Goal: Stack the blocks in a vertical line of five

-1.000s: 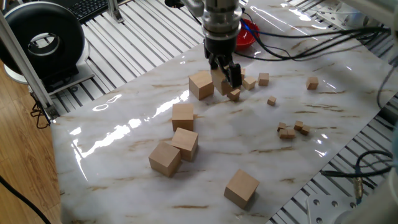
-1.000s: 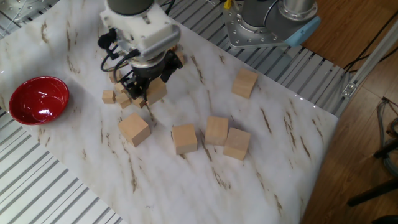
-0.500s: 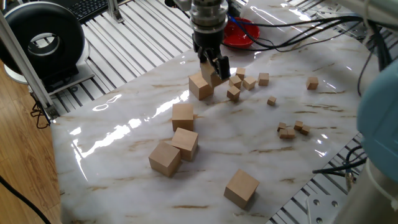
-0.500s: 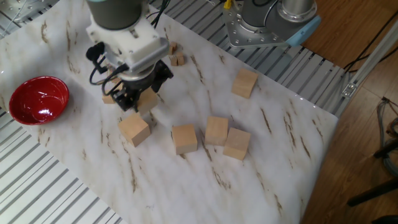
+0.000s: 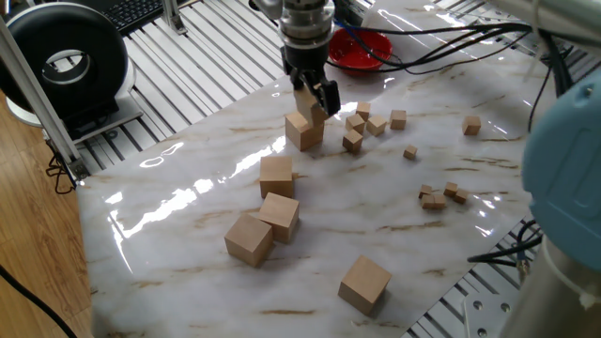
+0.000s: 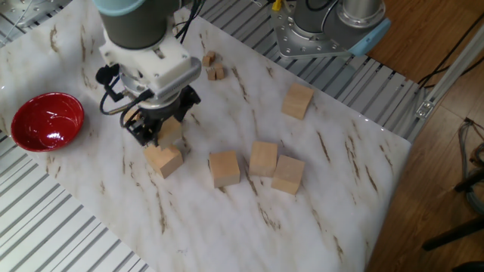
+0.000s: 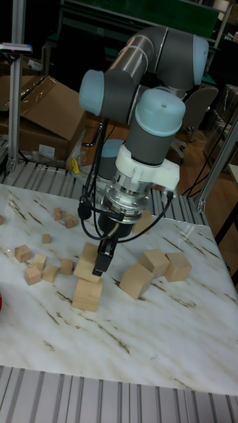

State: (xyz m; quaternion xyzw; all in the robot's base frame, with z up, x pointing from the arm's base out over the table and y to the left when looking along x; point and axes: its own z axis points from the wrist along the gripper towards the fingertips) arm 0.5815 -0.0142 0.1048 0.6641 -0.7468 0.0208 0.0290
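While the gripper [image 7: 94,261] pinches 1 block [image 7: 88,262] by opposite flat faces just above another block [image 7: 87,295] at the table's [image 5: 188,202] far side, rigid, light, smooth wood could slip.

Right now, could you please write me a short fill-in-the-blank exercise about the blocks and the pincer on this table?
1. The pincer is shut on one ____.
2. The held block hangs above another block on the ____.
3. The bowl is ____ in colour.
4. Besides those two, ____ large blocks lie on the table.

Missing words: block; table; red; four
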